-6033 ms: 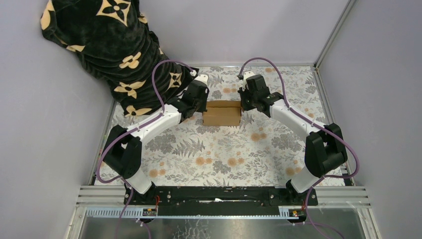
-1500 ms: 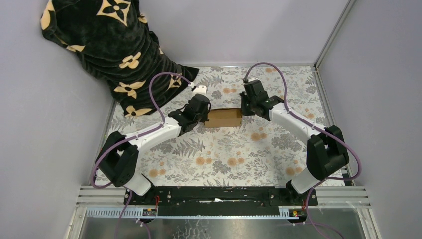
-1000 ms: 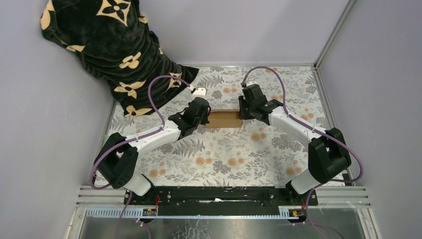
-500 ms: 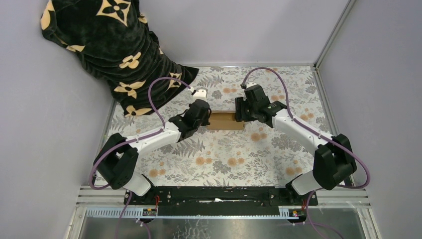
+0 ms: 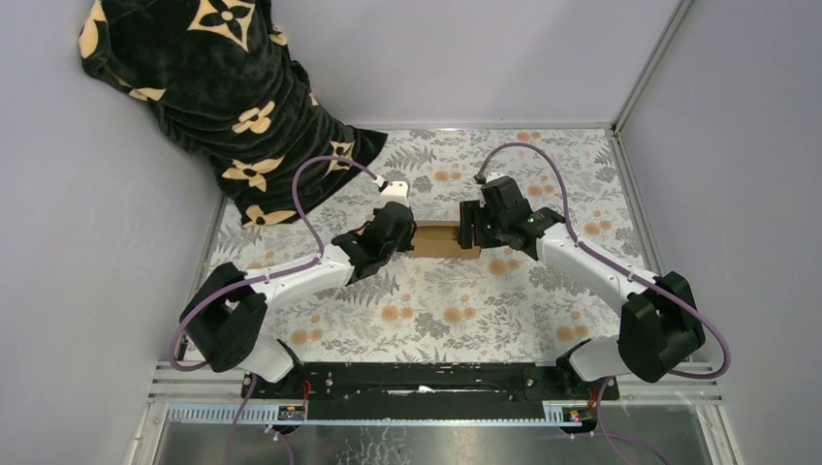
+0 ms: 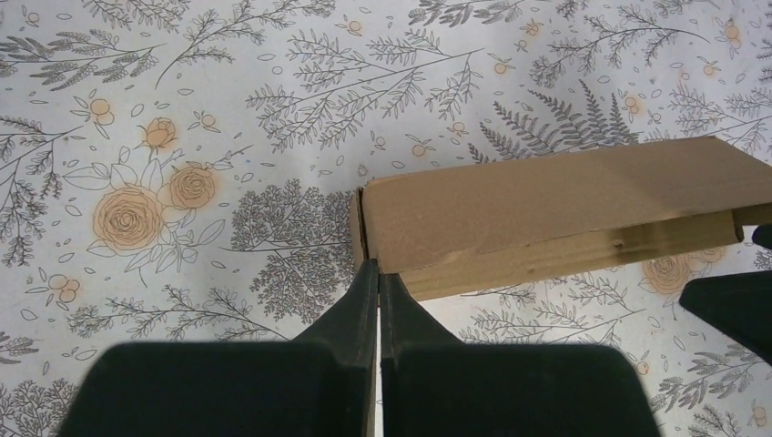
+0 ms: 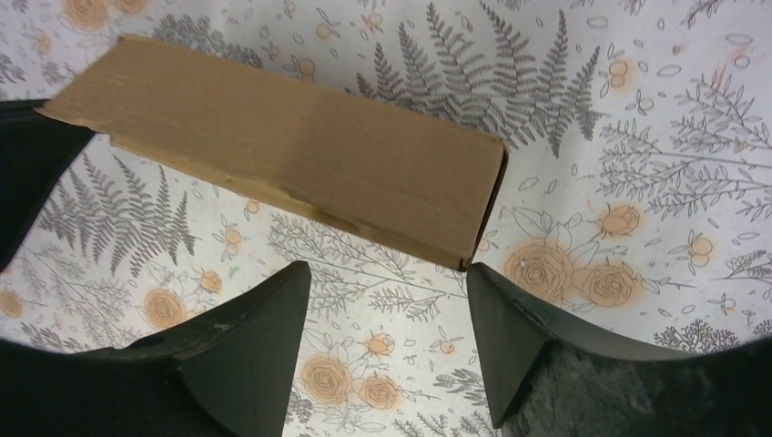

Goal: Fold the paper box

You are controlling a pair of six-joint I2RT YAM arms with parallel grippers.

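The paper box (image 5: 438, 239) is a low, open brown cardboard box lying on the floral table mid-field, long side running left to right. My left gripper (image 5: 407, 238) is shut, and its tips (image 6: 378, 269) rest against the near left corner of the box (image 6: 546, 214) with its thin cardboard edge between them. My right gripper (image 5: 472, 231) stands open at the box's right end. In the right wrist view its fingers (image 7: 259, 328) straddle bare tablecloth just short of the box (image 7: 282, 150), and the right-hand finger tip is close to the box's corner.
A black cloth with beige flower motifs (image 5: 223, 87) hangs over the back left corner and spills onto the table. Grey walls close in the left, back and right sides. A metal rail (image 5: 635, 223) edges the table on the right.
My right gripper has opened and drawn off the box's right end. Both arms and the box have shifted a little toward the near side. The left gripper stayed shut.
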